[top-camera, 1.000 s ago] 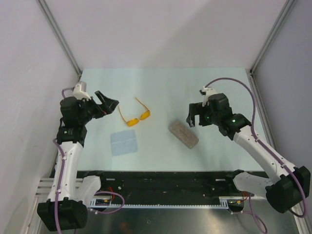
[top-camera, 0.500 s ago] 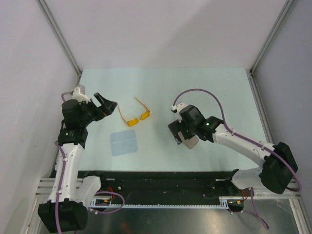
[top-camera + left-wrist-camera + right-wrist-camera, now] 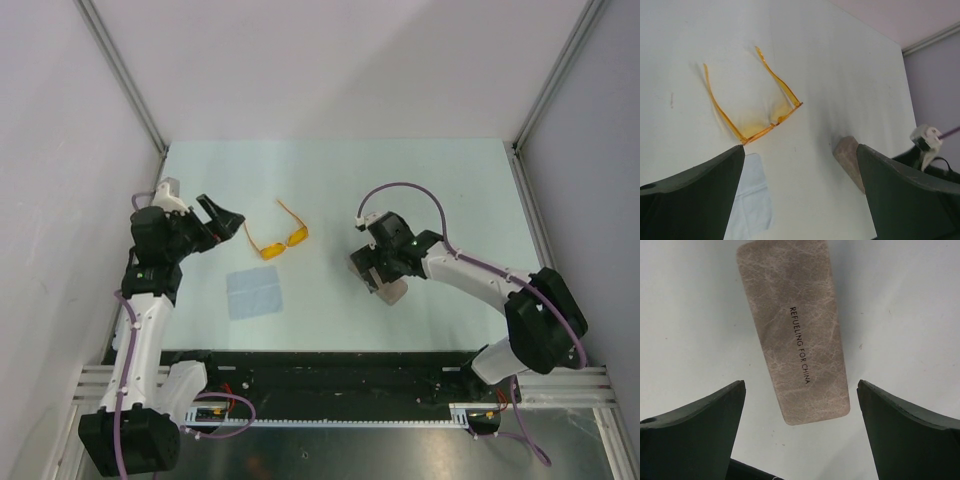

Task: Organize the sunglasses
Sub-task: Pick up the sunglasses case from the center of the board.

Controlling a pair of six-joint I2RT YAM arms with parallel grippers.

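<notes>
Your left tool (image 3: 224,220), spread open and empty, is the nearer one. In the top view the sunglasses (image 3: 279,243) lie on the table (image 3: 330,170) near its 4 o'clock, with the lens front running 8 to 2 o'clock and the arms unfolded toward 11. Your right tool (image 3: 377,272), also spread, hangs over the case (image 3: 392,291), well apart at their 4 o'clock.

A closed grey-brown case (image 3: 792,325) lies well apart from the blue cloth (image 3: 254,292)

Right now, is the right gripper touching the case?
Apart. In the right wrist view, bare table shows between the case and each finger of the open right gripper.
</notes>
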